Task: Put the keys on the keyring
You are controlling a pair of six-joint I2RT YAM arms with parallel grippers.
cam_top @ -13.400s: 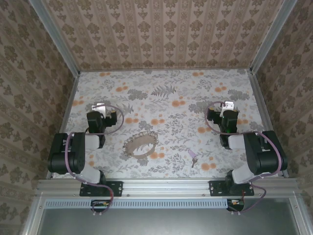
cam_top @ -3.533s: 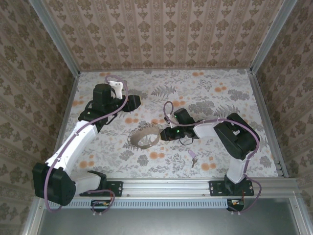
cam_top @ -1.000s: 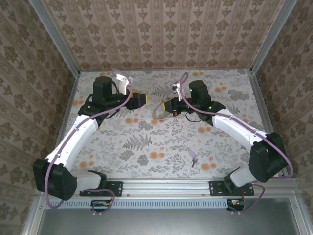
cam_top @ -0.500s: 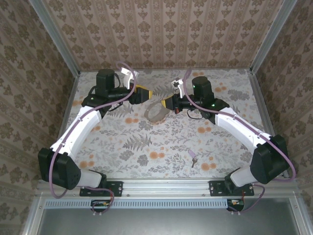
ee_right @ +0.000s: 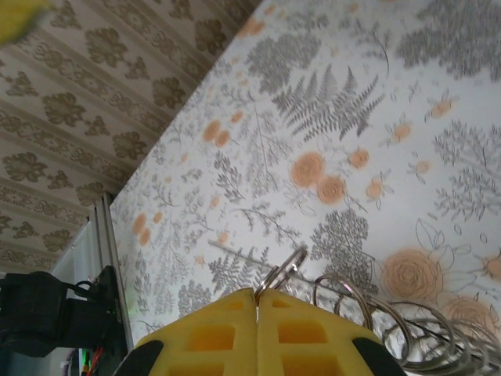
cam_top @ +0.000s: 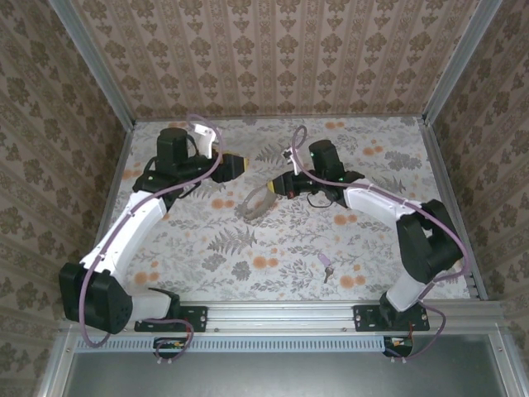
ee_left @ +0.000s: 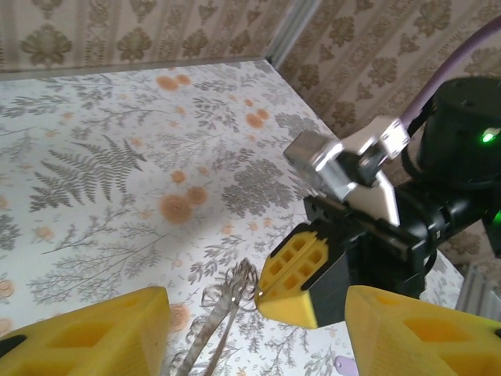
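One key [cam_top: 327,266], purple-pink at the head with a short pale blade, lies flat on the floral table [cam_top: 364,240], toward 5 o'clock from the table's middle and close to the near edge. The keyring [cam_top: 258,203], a floppy loop of thin silvery chain, is a little toward 12 o'clock from the middle. It is well apart from the key, which sits at 5 o'clock of it. The right gripper [cam_top: 276,188] is at the loop's 2 o'clock side. In the right wrist view its yellow fingers [ee_right: 219,337] are pressed together with a strand of the chain pinched at their tips, and the rest of the loop sags away from them in curls. Whether the low end of the loop touches the table cannot be told. The left gripper [cam_top: 236,166] hovers at 11 o'clock of the keyring, near it but apart, pointing toward the right gripper. In the left wrist view its fingers [ee_left: 94,333] are spread wide apart, and the chain hangs from the right gripper's tips just ahead, toward 12 o'clock of that gap.
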